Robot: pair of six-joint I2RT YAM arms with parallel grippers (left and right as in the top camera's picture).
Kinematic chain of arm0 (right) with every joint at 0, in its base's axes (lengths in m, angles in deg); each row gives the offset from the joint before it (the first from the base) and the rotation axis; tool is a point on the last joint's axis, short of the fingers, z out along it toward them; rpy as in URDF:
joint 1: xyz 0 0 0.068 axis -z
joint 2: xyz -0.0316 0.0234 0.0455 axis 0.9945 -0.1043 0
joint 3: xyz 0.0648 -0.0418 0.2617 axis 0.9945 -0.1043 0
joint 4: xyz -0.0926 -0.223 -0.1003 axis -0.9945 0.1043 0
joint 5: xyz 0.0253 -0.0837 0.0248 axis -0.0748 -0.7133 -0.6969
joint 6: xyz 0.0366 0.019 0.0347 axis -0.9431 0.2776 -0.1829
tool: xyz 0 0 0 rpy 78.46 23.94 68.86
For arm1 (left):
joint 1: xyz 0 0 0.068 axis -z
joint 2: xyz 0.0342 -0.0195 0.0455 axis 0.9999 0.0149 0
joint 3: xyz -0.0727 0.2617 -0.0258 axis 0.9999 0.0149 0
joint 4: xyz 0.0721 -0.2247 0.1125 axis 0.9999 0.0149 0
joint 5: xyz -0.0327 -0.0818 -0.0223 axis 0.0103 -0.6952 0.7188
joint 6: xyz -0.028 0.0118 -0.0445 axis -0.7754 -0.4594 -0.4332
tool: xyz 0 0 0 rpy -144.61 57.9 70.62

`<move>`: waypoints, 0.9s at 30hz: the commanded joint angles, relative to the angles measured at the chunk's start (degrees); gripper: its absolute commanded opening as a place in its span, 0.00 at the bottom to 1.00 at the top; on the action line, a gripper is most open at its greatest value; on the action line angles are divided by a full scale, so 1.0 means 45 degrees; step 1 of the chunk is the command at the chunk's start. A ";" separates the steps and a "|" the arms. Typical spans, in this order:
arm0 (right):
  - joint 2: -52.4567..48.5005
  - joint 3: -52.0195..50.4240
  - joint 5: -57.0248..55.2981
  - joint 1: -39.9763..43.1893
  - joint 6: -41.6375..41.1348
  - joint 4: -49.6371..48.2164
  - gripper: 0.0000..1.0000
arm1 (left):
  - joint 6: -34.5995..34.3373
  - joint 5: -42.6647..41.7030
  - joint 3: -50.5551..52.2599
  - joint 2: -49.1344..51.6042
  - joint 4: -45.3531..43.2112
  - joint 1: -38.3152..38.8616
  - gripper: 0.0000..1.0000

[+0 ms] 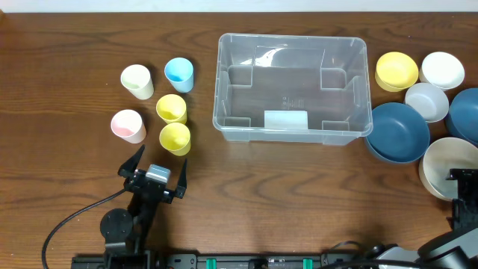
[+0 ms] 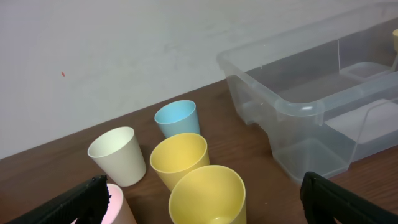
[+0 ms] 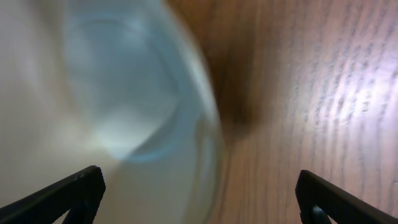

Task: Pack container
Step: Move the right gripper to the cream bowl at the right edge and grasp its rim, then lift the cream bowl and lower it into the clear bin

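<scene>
Overhead, light is bright and even, focus crisp; white glare streaks the clear plastic rectangular container (image 1: 293,37) toward its 11 o'clock corner. The left wrist view has diffuse light and faint shadows, and the nearest yellow plastic cup (image 2: 208,196) at 6 o'clock is slightly soft. The right wrist view is badly blurred: the pale round bowl (image 3: 93,99) at 9 o'clock is unfocused, and sheen lies on the brown wooden table (image 3: 348,93) at 3 o'clock.

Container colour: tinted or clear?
The container is clear, untinted plastic; the overhead view shows it best.
</scene>
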 commanded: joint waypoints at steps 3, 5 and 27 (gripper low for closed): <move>-0.0418 -0.0087 -0.1180 0.0112 -0.0219 -0.0024 0.99 | 0.0209 -0.0044 0.0272 -0.0078 0.0398 -0.0058 0.98; -0.0457 -0.0092 -0.1180 0.0112 -0.0219 -0.0019 0.87 | 0.0209 -0.0044 0.0272 -0.0078 0.0398 -0.0058 0.98; -0.0466 -0.0767 -0.3371 0.0486 -0.0316 0.1161 0.09 | 0.0209 -0.0044 0.0272 -0.0078 0.0393 -0.0058 0.98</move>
